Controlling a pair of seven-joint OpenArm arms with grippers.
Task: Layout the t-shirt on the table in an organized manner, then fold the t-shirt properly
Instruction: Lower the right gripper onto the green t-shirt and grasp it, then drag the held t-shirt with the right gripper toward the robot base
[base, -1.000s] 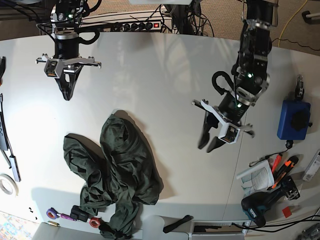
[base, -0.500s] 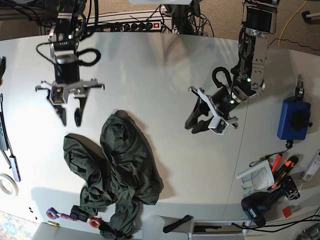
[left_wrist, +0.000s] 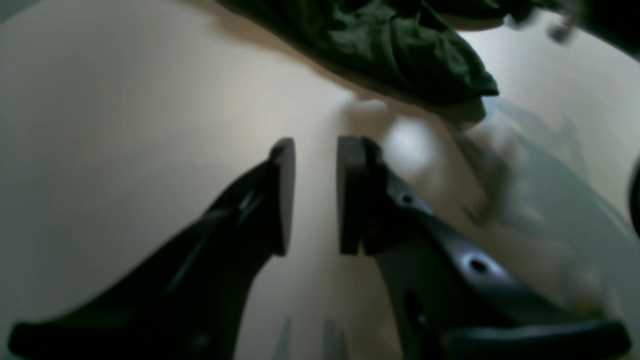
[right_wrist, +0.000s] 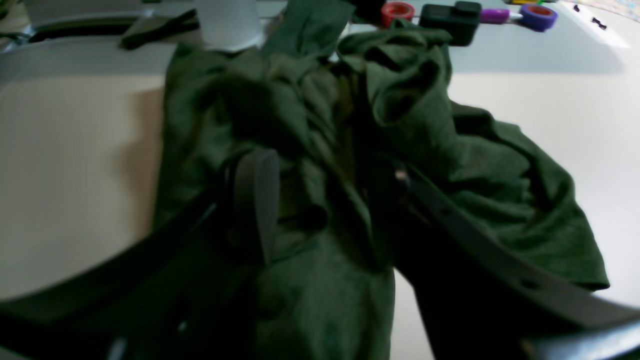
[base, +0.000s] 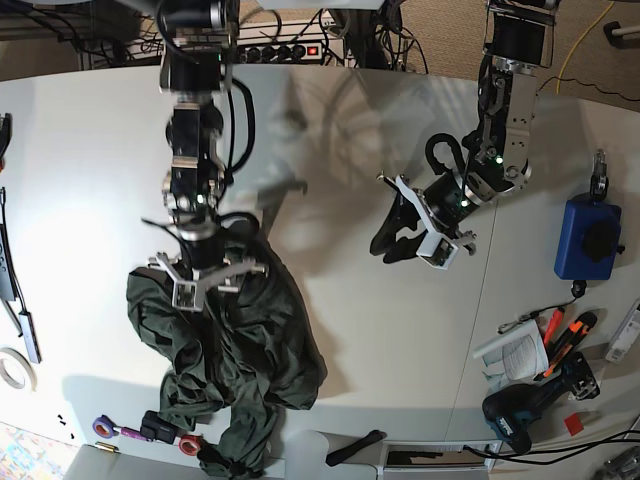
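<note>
The dark green t-shirt (base: 250, 340) lies crumpled in a heap on the white table (base: 340, 130), at the near left in the base view. My right gripper (base: 207, 300) hangs over the heap's far end. In the right wrist view this gripper (right_wrist: 325, 215) is open, with its fingers (right_wrist: 255, 200) straddling rumpled folds of the t-shirt (right_wrist: 480, 175). My left gripper (base: 390, 250) hovers over bare table to the right of the heap. In its own view the left gripper (left_wrist: 315, 195) shows a narrow gap with nothing in it, and the t-shirt (left_wrist: 400, 45) lies beyond the fingertips.
A blue pouch (base: 587, 238) sits at the right edge. Hand tools (base: 550, 335) and a drill (base: 520, 415) lie at the near right. Tape rolls (base: 105, 428) and a small black block (right_wrist: 450, 17) lie beside the shirt's near end. A power strip (base: 280, 50) runs along the far edge.
My right arm swung from the far left corner down onto the shirt's far end, and its jaws went from shut to open. The left gripper shifted slightly left, then stayed.
</note>
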